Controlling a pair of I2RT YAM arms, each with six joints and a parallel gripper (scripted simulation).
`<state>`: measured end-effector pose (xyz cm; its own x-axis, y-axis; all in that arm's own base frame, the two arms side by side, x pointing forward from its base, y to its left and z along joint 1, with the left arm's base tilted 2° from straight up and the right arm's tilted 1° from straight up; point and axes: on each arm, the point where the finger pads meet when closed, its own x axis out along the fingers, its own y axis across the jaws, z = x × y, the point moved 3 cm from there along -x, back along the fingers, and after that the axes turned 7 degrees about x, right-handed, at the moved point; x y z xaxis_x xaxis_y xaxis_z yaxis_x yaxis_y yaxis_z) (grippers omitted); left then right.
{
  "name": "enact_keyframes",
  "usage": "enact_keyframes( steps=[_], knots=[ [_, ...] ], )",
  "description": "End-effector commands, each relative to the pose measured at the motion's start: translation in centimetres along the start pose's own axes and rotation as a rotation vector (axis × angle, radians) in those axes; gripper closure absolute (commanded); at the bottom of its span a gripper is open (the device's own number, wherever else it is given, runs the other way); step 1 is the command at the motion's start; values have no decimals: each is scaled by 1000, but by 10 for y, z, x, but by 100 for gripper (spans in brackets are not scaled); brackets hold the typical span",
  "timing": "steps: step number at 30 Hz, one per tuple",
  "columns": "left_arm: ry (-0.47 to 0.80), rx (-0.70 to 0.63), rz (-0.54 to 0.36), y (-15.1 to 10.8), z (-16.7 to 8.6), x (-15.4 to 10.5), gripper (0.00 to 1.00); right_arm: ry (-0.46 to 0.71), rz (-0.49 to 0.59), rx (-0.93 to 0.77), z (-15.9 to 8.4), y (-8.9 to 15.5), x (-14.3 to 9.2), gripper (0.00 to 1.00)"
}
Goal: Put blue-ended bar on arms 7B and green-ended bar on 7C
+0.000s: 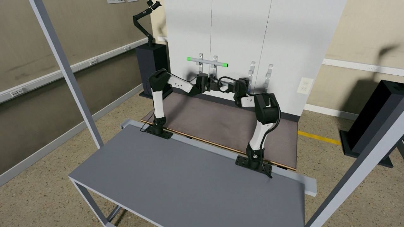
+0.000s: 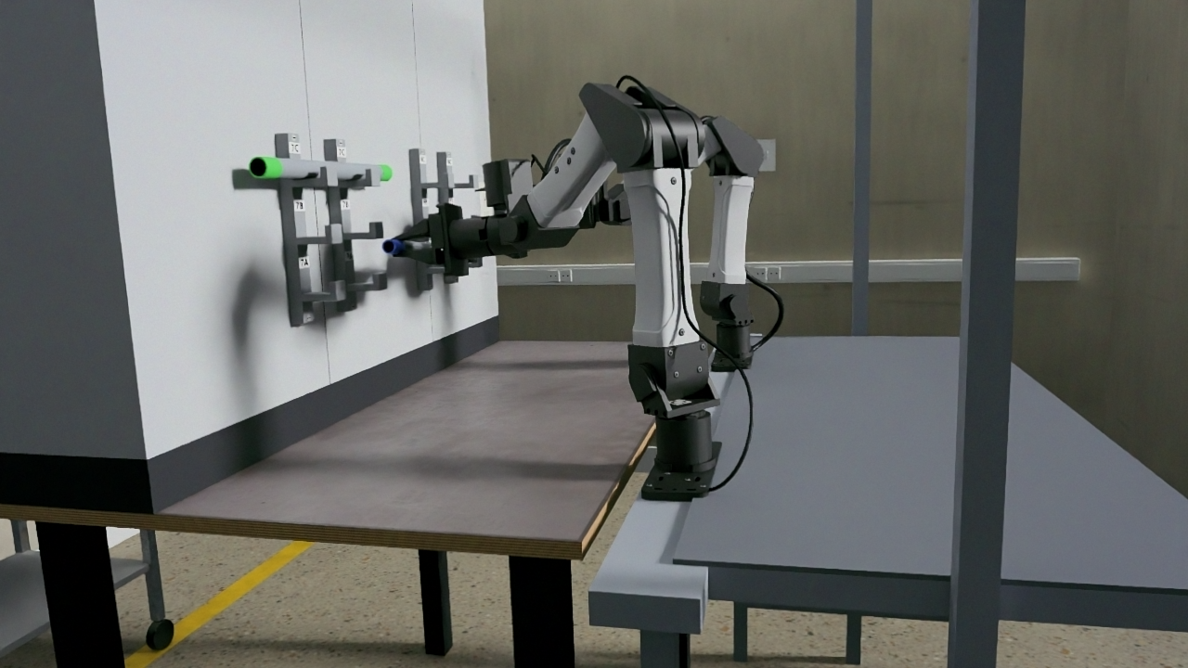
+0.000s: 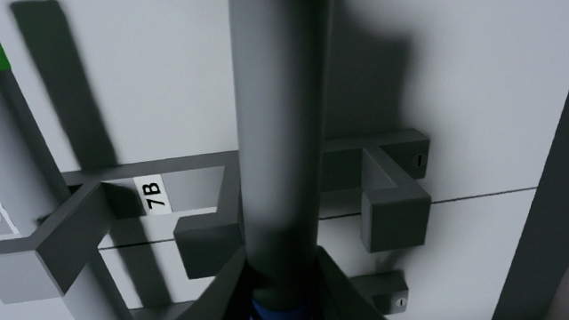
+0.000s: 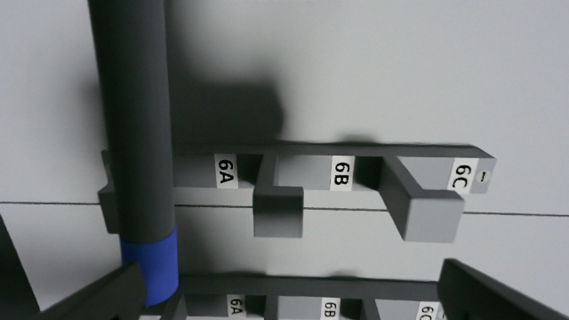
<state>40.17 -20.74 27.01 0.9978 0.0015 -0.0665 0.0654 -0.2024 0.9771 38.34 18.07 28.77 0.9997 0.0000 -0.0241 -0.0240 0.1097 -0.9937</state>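
Observation:
The green-ended bar [image 1: 207, 61] [image 2: 303, 168] [image 3: 27, 178] lies across the top arms labelled 7C. My left gripper [image 3: 281, 259] [image 2: 417, 246] is shut on the blue-ended bar [image 3: 280, 133] [image 2: 393, 246] [image 4: 138, 111] near one blue end. It holds that bar out in front of the wall. In the left wrist view the bar passes between the 7B arm [image 3: 209, 244] and the 7A arm [image 3: 396, 222], in front of the rack. My right gripper [image 4: 291, 274] is open; the bar's other blue end shows beside its left-hand finger. The right fingers are hidden in the top view.
A second rack [image 4: 277, 213] [image 1: 250, 72], labelled 6A, 6B and 6C, is on the wall to the right of rack 7 in the top view. The two arms' wrists are close together there. The brown work surface [image 1: 214, 118] [image 2: 465, 431] lies below the racks.

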Motion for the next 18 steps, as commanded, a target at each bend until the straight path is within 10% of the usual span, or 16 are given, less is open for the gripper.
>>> enact_keyframes(
  steps=[1, 18],
  knots=[
    [10, -99, 93, 42, -11, -11, 100, 10, -34, 21, -2, -9, -11, 0],
    [10, -99, 93, 52, -13, -12, 100, 10, -34, 21, -2, -8, -39, 0]
  ],
)
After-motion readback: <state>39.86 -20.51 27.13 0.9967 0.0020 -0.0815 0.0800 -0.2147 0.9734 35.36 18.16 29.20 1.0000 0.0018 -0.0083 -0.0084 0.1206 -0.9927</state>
